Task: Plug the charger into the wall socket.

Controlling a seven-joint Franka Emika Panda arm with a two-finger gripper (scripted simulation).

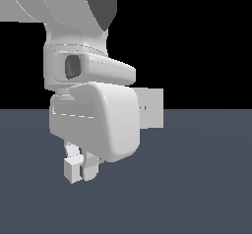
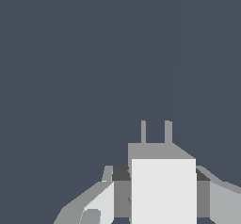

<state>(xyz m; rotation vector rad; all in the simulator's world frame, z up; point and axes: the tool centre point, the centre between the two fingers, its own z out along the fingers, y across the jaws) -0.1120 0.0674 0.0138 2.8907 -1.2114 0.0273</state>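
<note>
Now | gripper [image 1: 81, 168] clamped on charger [image 2: 163, 190] | wall socket [image 1: 151, 107] far behind arm | keep prongs [image 2: 155, 132] level, line up with slots, push straight

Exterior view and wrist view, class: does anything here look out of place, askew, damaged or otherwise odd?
Nothing stands out. The charger sits squarely between the jaws of the gripper, its two prongs straight and parallel. The wall socket stands upright behind the arm, partly hidden by it, with no visible damage.
</note>
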